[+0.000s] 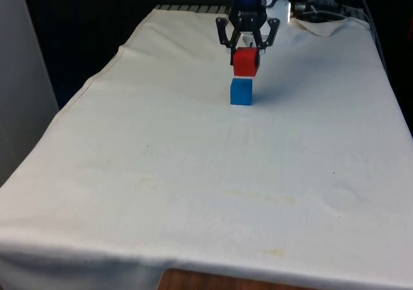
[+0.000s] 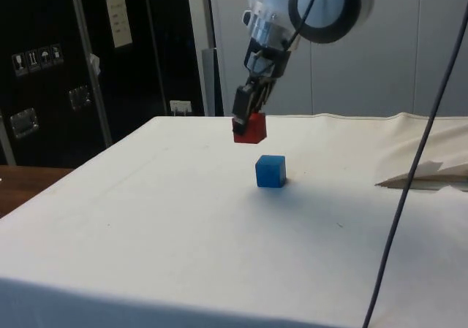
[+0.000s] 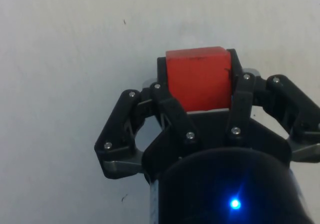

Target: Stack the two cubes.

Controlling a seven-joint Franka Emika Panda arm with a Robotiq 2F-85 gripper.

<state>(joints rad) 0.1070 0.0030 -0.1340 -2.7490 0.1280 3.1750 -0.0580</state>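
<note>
Gripper (image 1: 246,52) first, as the front view has it: it hangs over the far part of the counter (image 1: 193,174), fingers pointing down and clamped on the red cube (image 1: 245,62), which is lifted clear of the cloth. Directly under it in this view stands the blue cube (image 1: 241,92), resting on the counter, with a thin strip of cloth showing between the two. The red cube sits a touch toward the front view's right of the blue one, so the sideways line-up looks nearly but not wholly true.

From the side view the picture is less tidy. The gripper (image 2: 248,120) holds the red cube (image 2: 249,128) in the air, and the blue cube (image 2: 270,172) lies lower and off to the right, away from the front camera (the front view cannot show this offset, since it runs along its line of sight). The two cubes are near each other but apart, and the red one is not yet over the blue one's top face.

At the wrist view the fingers (image 3: 235,99) pinch the red cube (image 3: 199,79) on two opposite faces, with bare white cloth beyond it.

My judgement: the coming move turns on that gap, so the held cube must travel toward the blue one before any lowering.
</note>
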